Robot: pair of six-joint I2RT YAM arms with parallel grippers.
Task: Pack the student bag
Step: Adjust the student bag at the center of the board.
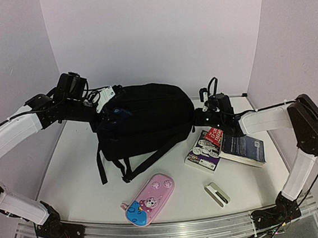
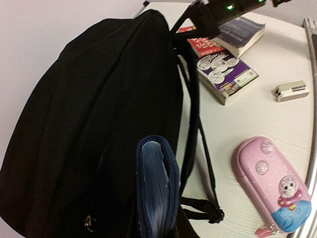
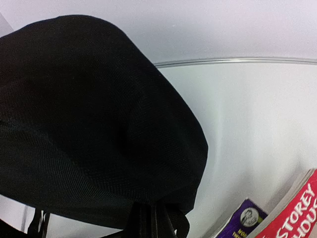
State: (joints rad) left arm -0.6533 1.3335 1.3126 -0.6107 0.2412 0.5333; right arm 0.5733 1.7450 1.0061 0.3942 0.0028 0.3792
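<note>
The student bag (image 1: 145, 117) lies on its side mid-table, a big black backpack with straps trailing toward the front. My left gripper (image 1: 108, 110) is at the bag's left end, shut on a navy wallet (image 2: 156, 191). In the left wrist view the wallet stands on edge against the bag's black fabric (image 2: 84, 124), and my own fingers are hidden there. My right gripper (image 1: 200, 117) is at the bag's right end, shut on a black strap loop (image 3: 153, 223) of the bag (image 3: 89, 114).
A pink-and-blue pencil case (image 1: 150, 199) lies near the front edge, with a small white stapler-like thing (image 1: 217, 194) to its right. A purple book (image 1: 205, 151), a red book (image 1: 213, 136) and a dark blue book (image 1: 242, 149) lie under the right arm.
</note>
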